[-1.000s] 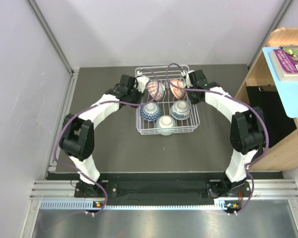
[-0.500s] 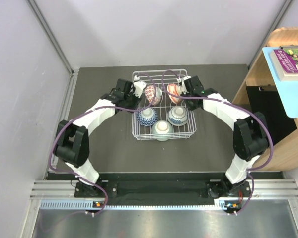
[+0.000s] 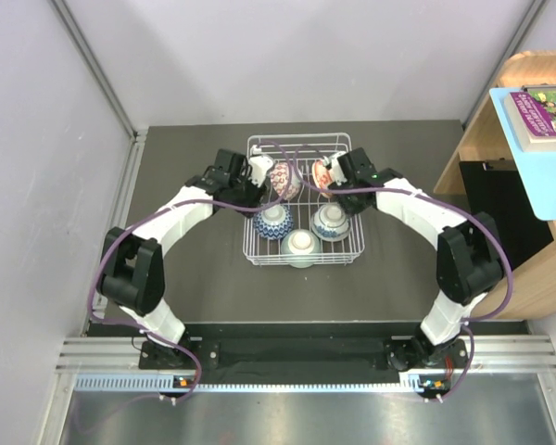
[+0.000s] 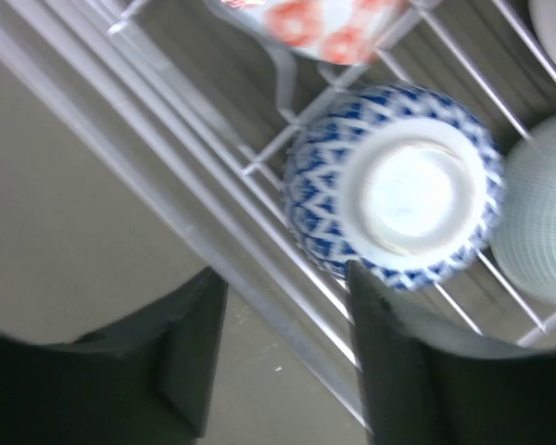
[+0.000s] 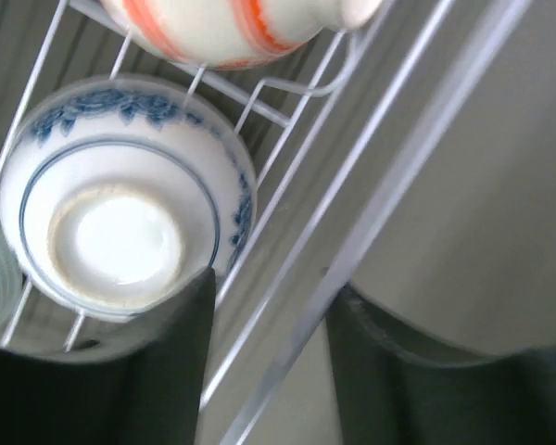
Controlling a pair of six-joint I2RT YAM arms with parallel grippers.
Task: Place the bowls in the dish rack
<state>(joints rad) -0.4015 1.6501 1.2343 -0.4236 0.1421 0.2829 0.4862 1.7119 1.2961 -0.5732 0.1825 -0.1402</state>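
Five bowls (image 3: 274,221) sit inside the dish rack (image 3: 343,260), so the loading looks done to me. The risk now lies in how you back out. Each gripper straddles a side wire of the rack: the left gripper (image 4: 283,278) on its left side, the right gripper (image 5: 269,283) on its right. Pull an arm off sideways and a finger could hook that wire, drag the rack across the table (image 3: 195,250) and jolt what's in it. The two orange-red bowls (image 3: 283,176) at the far end stand tilted against the prongs, so I'd judge them the likeliest to tip or knock together. The left blue-and-white bowl (image 4: 398,185) lies foot-up just beside your left gripper's inner finger, and the right blue-and-white bowl (image 5: 120,232) sits as near the right gripper's inner finger. A careless lift could clip either.

Both pairs of jaws stand partly apart, short of a full spread. Neither clamps anything. The wire runs loose through each gap, as far as the blurred wrist views let you tell, and no bowl is held.
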